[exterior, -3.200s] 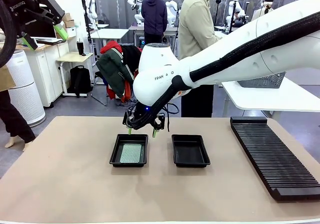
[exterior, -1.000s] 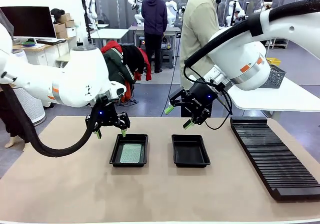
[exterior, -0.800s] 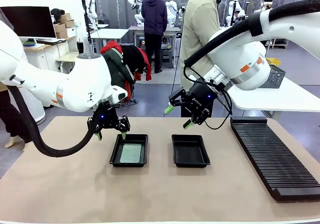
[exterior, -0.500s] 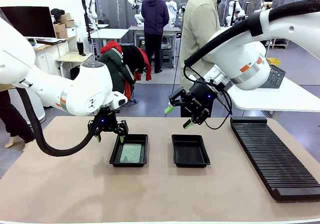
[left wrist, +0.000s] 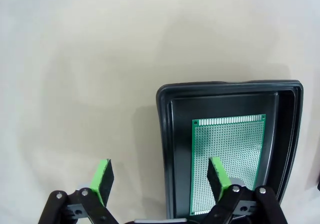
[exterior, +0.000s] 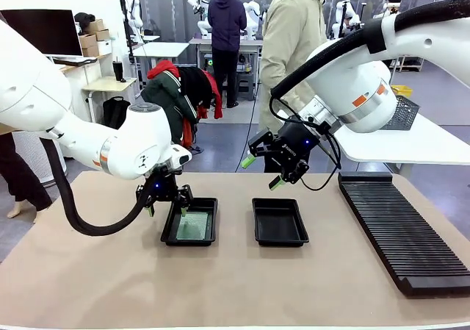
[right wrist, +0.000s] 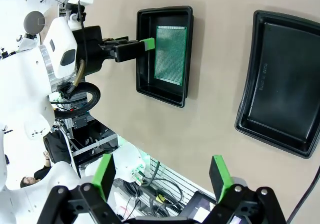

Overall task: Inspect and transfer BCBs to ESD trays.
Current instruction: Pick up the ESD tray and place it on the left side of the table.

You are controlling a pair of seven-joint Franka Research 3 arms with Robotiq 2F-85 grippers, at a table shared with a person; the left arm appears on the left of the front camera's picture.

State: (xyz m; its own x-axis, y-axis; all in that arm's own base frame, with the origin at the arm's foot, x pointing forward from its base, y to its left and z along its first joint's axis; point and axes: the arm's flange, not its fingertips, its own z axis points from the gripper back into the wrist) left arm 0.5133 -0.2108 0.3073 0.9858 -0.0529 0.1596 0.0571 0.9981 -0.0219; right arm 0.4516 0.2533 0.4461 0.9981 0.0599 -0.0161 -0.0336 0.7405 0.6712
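Observation:
Two black ESD trays lie mid-table: the left tray holds a green BCB, the right tray holds nothing. My left gripper hangs open low over the left tray's left rim. In the left wrist view its fingers straddle that rim, one pad over the BCB, the other over bare table. My right gripper is open in the air above and behind the right tray. The right wrist view has both trays far below, the BCB in the left one.
A long black ribbed slotted rack runs along the table's right side. A grey mesh basket sits on a white side table behind it. A person in a beige shirt stands at the far edge.
My left arm came in from the upper left and its gripper dropped and shifted right, down to the left tray's rim. The right arm pulled back from that tray and now holds still.

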